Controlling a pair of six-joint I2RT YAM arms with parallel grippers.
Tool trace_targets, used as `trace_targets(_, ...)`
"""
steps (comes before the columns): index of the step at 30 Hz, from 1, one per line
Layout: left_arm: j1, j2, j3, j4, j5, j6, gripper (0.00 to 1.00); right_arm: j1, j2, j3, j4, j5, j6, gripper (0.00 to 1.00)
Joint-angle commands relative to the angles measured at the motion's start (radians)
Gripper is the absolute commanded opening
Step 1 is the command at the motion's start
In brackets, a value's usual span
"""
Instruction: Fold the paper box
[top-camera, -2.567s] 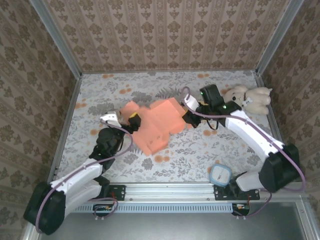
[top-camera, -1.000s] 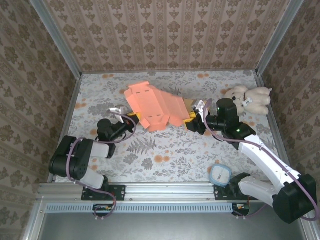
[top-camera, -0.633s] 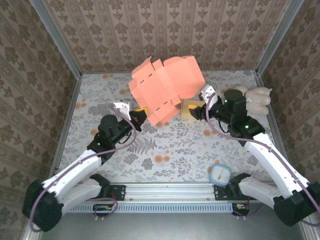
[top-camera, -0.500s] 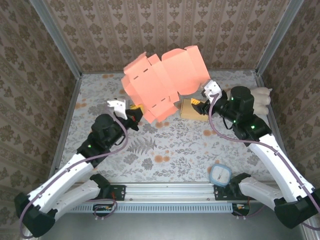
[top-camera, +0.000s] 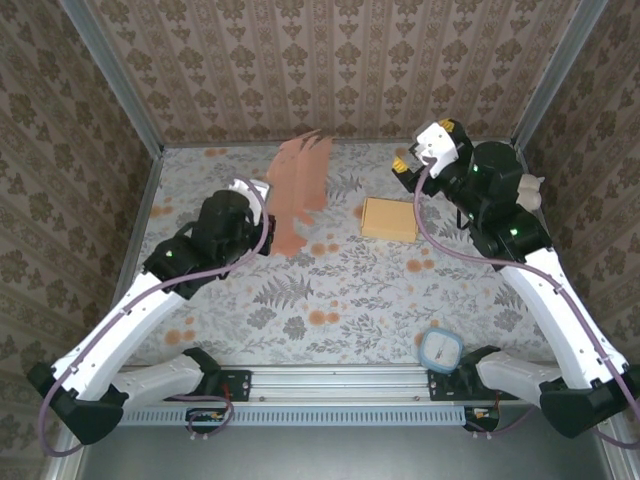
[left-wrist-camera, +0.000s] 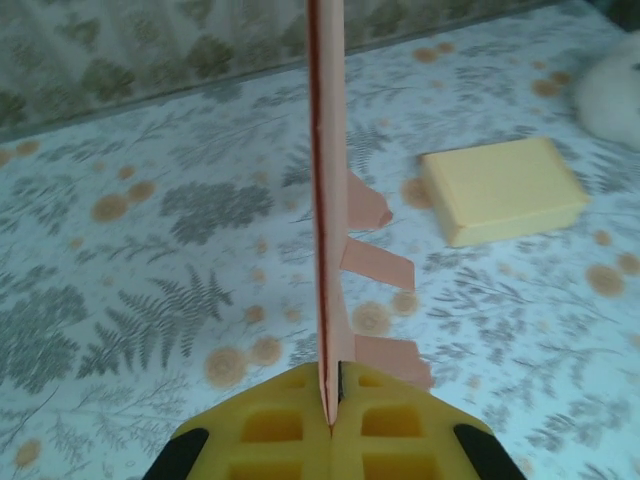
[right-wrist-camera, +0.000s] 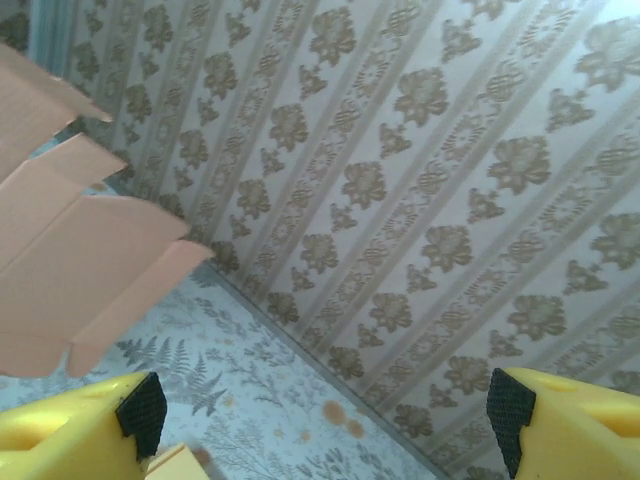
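The floral worktop (top-camera: 330, 300) spreads out between wallpapered walls. Above its left half the orange paper box (top-camera: 300, 190), a flat sheet not yet folded, is held up off the surface. It stands on edge, so from the overhead camera it looks like a narrow strip, and from the left wrist it is only a thin upright line with small flaps sticking out to the right.

The left tool (left-wrist-camera: 330, 425) is clenched on the sheet's lower edge, its yellow fingers pressed together with the card between them. The right tool (right-wrist-camera: 325, 408) is raised high near the back wall, well apart from the sheet, with its jaws spread wide and nothing in them.

A yellow block (top-camera: 390, 218) lies flat on the worktop, between the two arms. A pale plush toy (top-camera: 528, 190) sits by the right wall, partly behind the right arm. A small blue-rimmed container (top-camera: 440, 349) rests near the front edge, beside the right arm's base.
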Motion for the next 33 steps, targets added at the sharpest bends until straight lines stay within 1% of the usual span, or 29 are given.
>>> trace_targets(1,-0.005,0.027,0.069,-0.124,0.224,0.181,0.0,-0.002,0.041,0.033,-0.023,-0.112,-0.016,0.87)
trace_targets(2,-0.006,0.044,0.088,-0.142,0.227,0.213,0.0,-0.001,0.05,0.037,-0.026,-0.137,-0.021,0.86)
trace_targets(4,-0.003,0.105,0.143,-0.204,0.192,0.297,0.0,-0.002,0.068,0.044,-0.047,-0.222,-0.067,0.84)
trace_targets(6,0.003,0.178,0.211,-0.288,0.142,0.349,0.0,-0.001,0.07,0.036,-0.089,-0.346,-0.204,0.79)
trace_targets(7,0.007,0.231,0.257,-0.347,0.135,0.373,0.0,0.0,0.066,0.027,-0.111,-0.395,-0.27,0.77)
trace_targets(10,0.008,0.341,0.359,-0.464,0.165,0.445,0.0,-0.001,0.065,0.029,-0.194,-0.474,-0.407,0.75)
trace_targets(13,0.024,0.415,0.411,-0.52,0.209,0.516,0.0,-0.001,0.096,0.073,-0.334,-0.471,-0.511,0.75)
trace_targets(16,0.052,0.511,0.491,-0.586,0.236,0.561,0.0,-0.008,0.124,0.071,-0.353,-0.395,-0.542,0.75)
trace_targets(17,0.06,0.548,0.517,-0.605,0.225,0.569,0.0,-0.011,0.132,0.069,-0.354,-0.378,-0.545,0.75)
trace_targets(20,0.075,0.681,0.601,-0.662,0.132,0.587,0.02,-0.028,0.147,0.036,-0.315,-0.372,-0.534,0.76)
trace_targets(22,0.091,0.741,0.62,-0.632,0.067,0.593,0.05,-0.044,0.156,0.01,-0.263,-0.396,-0.517,0.77)
trace_targets(24,0.114,0.767,0.625,-0.578,0.064,0.597,0.1,-0.06,0.176,0.0,-0.249,-0.424,-0.503,0.77)
trace_targets(26,0.138,0.768,0.613,-0.508,0.082,0.589,0.16,-0.067,0.202,-0.002,-0.259,-0.432,-0.509,0.77)
trace_targets(27,0.151,0.757,0.594,-0.463,0.096,0.577,0.21,-0.067,0.22,0.0,-0.267,-0.43,-0.517,0.77)
trace_targets(28,0.162,0.737,0.569,-0.411,0.113,0.563,0.28,-0.068,0.237,0.001,-0.277,-0.428,-0.526,0.77)
trace_targets(29,0.173,0.717,0.534,-0.363,0.132,0.549,0.32,-0.069,0.252,0.004,-0.286,-0.428,-0.535,0.77)
trace_targets(30,0.186,0.69,0.491,-0.31,0.147,0.529,0.39,-0.069,0.26,0.007,-0.292,-0.427,-0.544,0.77)
trace_targets(31,0.204,0.656,0.444,-0.239,0.159,0.498,0.45,-0.067,0.294,0.008,-0.295,-0.429,-0.554,0.77)
trace_targets(32,0.224,0.622,0.39,-0.178,0.171,0.464,0.46,-0.068,0.307,0.009,-0.297,-0.431,-0.561,0.77)
trace_targets(33,0.254,0.582,0.332,-0.102,0.168,0.405,0.53,-0.069,0.323,0.01,-0.298,-0.437,-0.571,0.77)
